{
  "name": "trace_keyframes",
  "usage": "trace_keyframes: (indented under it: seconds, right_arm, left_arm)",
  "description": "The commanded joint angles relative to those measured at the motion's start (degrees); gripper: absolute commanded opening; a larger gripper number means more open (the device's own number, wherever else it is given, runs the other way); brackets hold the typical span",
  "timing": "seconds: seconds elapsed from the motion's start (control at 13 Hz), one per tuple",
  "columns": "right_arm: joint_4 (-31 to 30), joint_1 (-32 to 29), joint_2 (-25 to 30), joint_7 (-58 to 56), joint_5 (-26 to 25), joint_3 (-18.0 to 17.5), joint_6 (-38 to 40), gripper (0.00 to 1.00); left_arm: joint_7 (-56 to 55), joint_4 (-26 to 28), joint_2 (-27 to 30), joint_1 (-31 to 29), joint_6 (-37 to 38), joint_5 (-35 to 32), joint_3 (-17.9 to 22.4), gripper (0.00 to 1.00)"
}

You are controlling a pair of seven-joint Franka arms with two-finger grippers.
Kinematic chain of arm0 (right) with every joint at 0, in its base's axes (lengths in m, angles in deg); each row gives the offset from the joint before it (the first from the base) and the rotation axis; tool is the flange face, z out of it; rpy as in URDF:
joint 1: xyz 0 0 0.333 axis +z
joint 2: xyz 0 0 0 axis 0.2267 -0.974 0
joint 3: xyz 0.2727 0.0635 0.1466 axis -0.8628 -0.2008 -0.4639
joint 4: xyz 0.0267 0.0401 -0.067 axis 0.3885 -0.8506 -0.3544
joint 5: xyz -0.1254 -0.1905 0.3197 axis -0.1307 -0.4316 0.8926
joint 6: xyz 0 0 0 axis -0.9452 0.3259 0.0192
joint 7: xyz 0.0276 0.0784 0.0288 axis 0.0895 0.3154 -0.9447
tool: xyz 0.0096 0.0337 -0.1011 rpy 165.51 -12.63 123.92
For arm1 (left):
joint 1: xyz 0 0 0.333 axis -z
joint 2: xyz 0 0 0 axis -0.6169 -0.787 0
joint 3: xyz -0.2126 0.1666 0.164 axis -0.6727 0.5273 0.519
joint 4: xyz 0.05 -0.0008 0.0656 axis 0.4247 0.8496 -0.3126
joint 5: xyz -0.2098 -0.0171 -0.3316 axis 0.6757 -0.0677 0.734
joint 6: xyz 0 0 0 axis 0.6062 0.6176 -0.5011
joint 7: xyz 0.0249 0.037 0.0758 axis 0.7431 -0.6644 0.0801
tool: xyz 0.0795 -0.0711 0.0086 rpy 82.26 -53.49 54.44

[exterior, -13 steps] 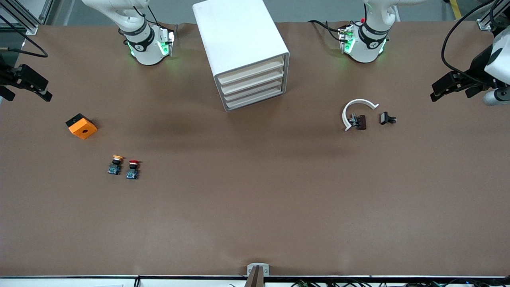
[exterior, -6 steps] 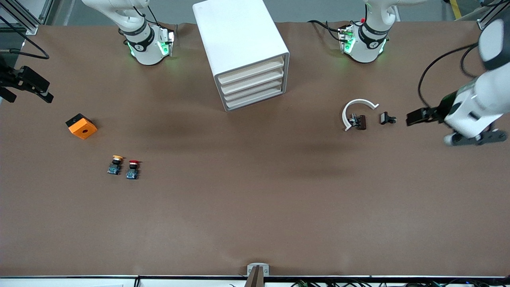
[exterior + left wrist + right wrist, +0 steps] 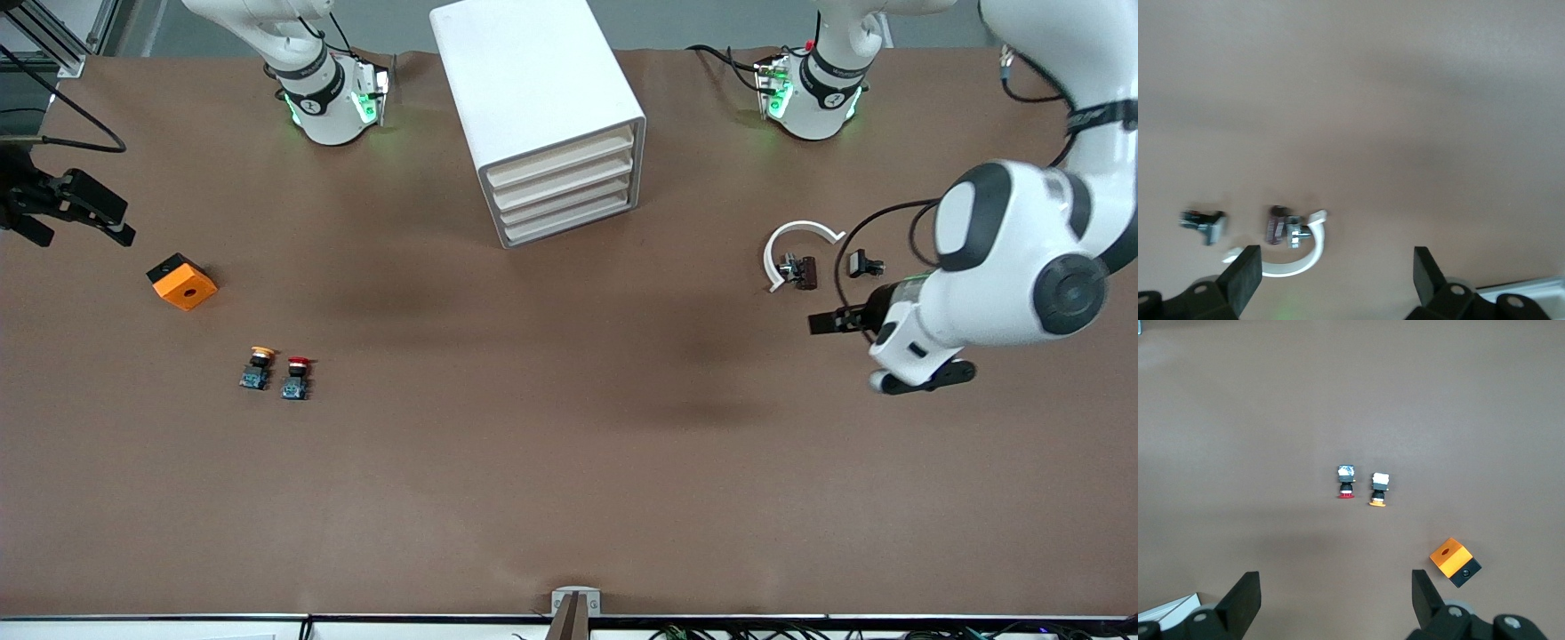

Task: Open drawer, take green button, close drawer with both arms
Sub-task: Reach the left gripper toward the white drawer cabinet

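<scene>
I see the cabinet (image 3: 540,116) at the robots' edge, all 4 drawers (image 3: 564,185) shut, no green button visible. Left gripper (image 3: 831,321), fingers wide, hovers near the white clip (image 3: 794,251). Right gripper (image 3: 84,209), wide too, hangs at its table end above the orange block (image 3: 181,281).

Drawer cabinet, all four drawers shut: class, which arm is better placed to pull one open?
Probably the left: its tool, open, hangs over the table near the cabinet. The right tool, open, is at the table's end beside the orange block.

The cabinet (image 3: 540,116) stands between the arm bases. Two buttons (image 3: 275,372) sit side by side, near a block (image 3: 181,281).
</scene>
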Motion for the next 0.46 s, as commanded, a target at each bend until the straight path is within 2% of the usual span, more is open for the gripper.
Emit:
trace_keyframes:
  seconds: [0.0, 0.23, 0.38]
  right_arm:
    - [1.49, 2.13, -1.2, 0.42, 0.28, -0.1, 0.66, 1.0]
    - [1.49, 4.25, -2.61, 0.34, 0.37, -0.1, 0.48, 1.0]
    - [1.49, 5.12, -3.4, 0.34, 0.28, -0.1, 0.48, 1.0]
  left_arm:
    - [-8.73, -2.22, -5.62, 3.85, -2.64, 1.13, 0.03, 1.0]
    - [-26.37, -3.0, -11.5, 10.18, -5.64, 1.13, 0.03, 1.0]
    - [-36.76, -6.33, -15.64, 12.65, -5.82, 2.79, -0.06, 1.0]
